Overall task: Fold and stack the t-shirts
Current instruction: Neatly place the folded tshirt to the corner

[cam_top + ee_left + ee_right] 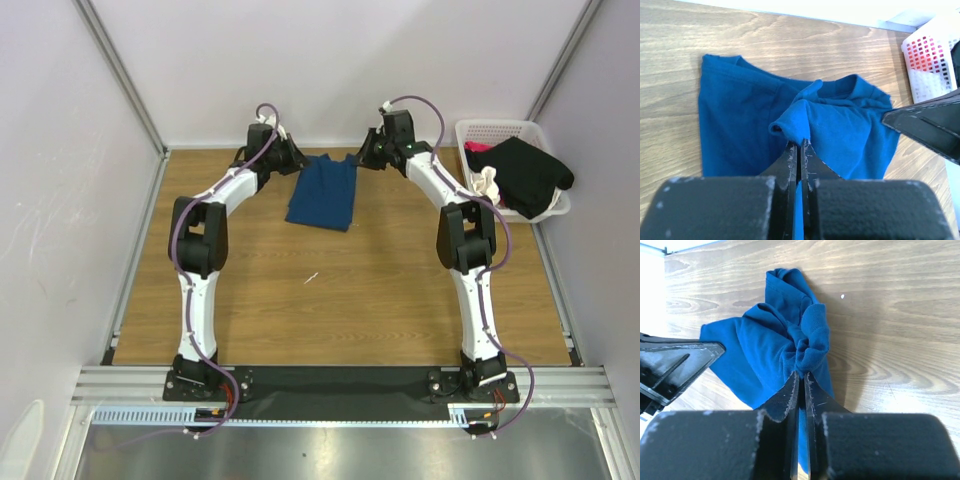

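Supporting it all: a wooden table (350, 310) with pale walls on three sides and the arm bases at its 6 o'clock edge.
Left arm: the left arm (200, 240) rises from the 7 o'clock corner and reaches up toward 11 o'clock.
Right arm: the right arm (465, 240) rises from the 5 o'clock corner and reaches toward 1 o'clock.
Task cloth: the blue t-shirt (322, 195) lies on the table at 12 o'clock from its centre, between the two wrists. It is gathered into a narrow upright oblong, with its far edge bunched.
Basket: a white lattice basket (500, 128) sits at 2 o'clock, against the right wall and well apart from the blue t-shirt.
Basket contents: a black t-shirt (530, 175) is heaped on top and spills over the rim. A pink garment (478, 147) shows at the basket's 10 o'clock and a cream garment (487, 183) hangs at its 8 o'clock.
Left gripper: the left gripper (800, 145) is at the shirt's 11 o'clock corner, its jaws pressed together on a raised pinch of blue cloth.
Right gripper: the right gripper (801, 374) is at the shirt's 1 o'clock corner, clamped on a crumpled fold of the same shirt.
Speck: a small pale speck (312, 277) lies on bare wood at 6 o'clock from the shirt.
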Robot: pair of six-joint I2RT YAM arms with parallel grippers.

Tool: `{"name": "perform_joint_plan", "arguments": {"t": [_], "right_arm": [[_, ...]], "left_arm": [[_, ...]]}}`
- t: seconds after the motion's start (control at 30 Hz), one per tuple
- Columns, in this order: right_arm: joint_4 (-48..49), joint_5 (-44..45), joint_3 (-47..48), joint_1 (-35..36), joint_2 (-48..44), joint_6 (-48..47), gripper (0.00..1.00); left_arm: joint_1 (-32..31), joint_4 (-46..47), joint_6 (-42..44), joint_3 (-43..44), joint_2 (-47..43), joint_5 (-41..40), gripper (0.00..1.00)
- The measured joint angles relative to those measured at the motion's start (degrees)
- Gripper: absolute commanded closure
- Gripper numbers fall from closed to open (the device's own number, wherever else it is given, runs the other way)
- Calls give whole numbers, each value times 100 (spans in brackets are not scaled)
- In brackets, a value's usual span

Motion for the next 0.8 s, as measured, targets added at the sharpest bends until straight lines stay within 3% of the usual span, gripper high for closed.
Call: {"name": "perform_joint_plan", "arguments": {"t": [0.3,0.4,0.43,0.5,0.63,0.8], "right_arm": [[37,-9,518,-76,98,-11,88],[118,-61,756,-160,256,39,74],[153,-105,857,-195,350,50,58],[205,-197,1058,-278,584,114,40],[144,-334,1224,-415,949,184,34],[68,-413,1054,-531,999,170,34]], "left_arm": [[44,24,-199,120,0,-146,100],[74,85,-282,164,2,-227,100],[85,122,-330,177,9,-249,100],[109,210,-407,247,72,-273,100],[133,424,-632,625,485,-323,100],[142,570,-885,1342,1307,-435,100]]}}
